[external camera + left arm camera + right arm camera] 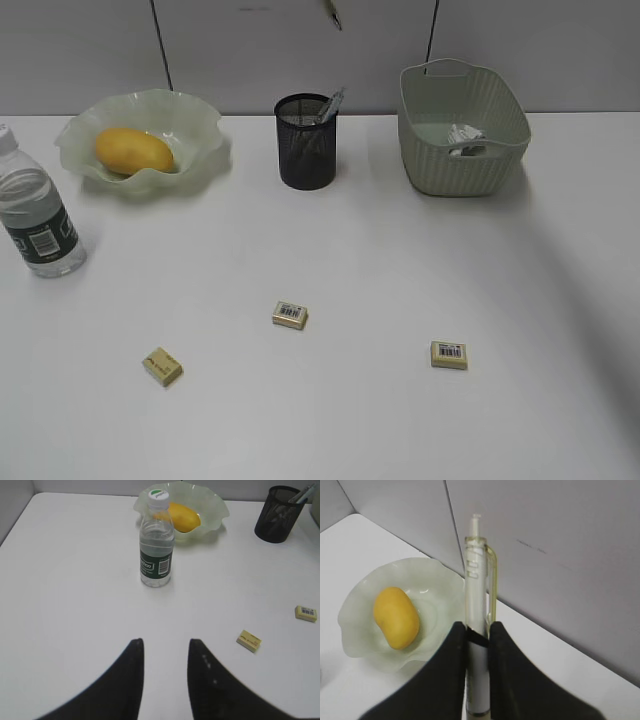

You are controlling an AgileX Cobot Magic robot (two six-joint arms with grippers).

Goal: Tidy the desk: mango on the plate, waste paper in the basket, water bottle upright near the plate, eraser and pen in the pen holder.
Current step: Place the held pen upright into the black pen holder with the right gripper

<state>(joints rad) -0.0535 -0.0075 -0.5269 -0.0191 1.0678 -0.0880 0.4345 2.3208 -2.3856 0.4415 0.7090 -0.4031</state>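
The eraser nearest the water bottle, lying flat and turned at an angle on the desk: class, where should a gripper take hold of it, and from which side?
Probably from straight above. The eraser is a low flat block lying on the desk, so only its side faces give grip. Turn the wrist to match its skewed pose and close across the two long sides, its narrower width. Nothing stands close; the left gripper is open and empty.

Counter [330,420]: plain white, flat, running back to a grey wall.
Back row: ruffled green plate [190,125] at left, black mesh pen holder [307,150] in the middle, pale green basket [440,165] at right, all standing apart.
Left edge: water bottle [35,215] upright, in front of the plate and near it.
Front area: three small cream erasers, one at front left [162,366], one in the middle [290,314], one at right [449,354], well apart from each other.
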